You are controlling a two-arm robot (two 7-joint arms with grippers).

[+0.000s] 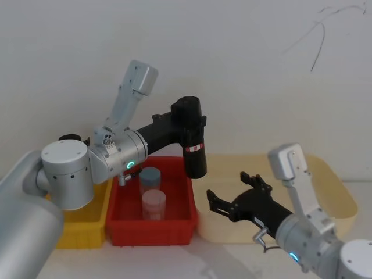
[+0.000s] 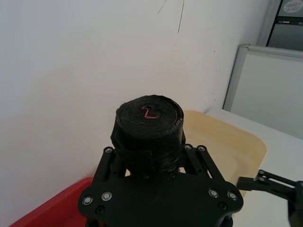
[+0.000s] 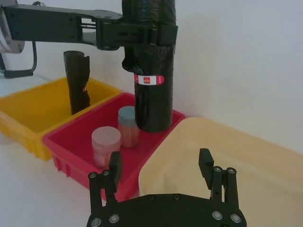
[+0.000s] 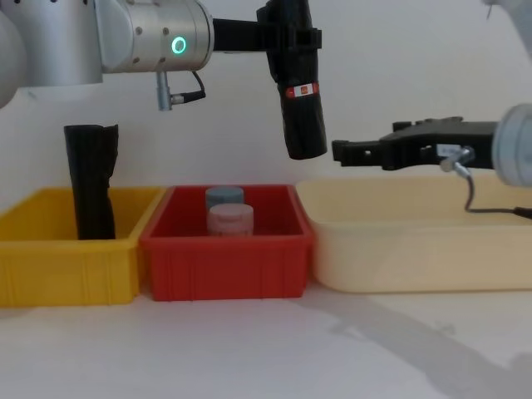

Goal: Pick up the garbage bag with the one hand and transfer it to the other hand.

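Leftmost, the yellow bin (image 4: 66,249) holds a plain roll (image 4: 91,179) that plays no part. Next, the left gripper (image 4: 283,37) is clamped around the upper part of the bag (image 4: 301,116), which hangs upright in the air over the border between the red bin (image 4: 224,258) and the cream tray, to the right of the two jars (image 4: 229,218). The label (image 4: 301,90) sits just under the clamped fingers, and the lower half of the roll is free.

Rightward, the right gripper (image 1: 229,189) hovers over the cream tray (image 4: 399,249) with its jaws spread wide. It points toward the bag, near it but not touching.

The step in hand looks like the handover itself. From the chest view, the right fingers seem level with the very bottom of the roll, so a grip there would probably catch only the end. It would be better to lower the bag or raise the right arm so that the jaws take the free stretch below the label. The roll should sit centred between the fingers before they close. Rolled plastic is likely soft and slippery, so the squeeze should be firm. The left gripper should let go only once the right one has clamped. If the bag slips, it would likely drop onto the edge between the red bin and the cream tray.
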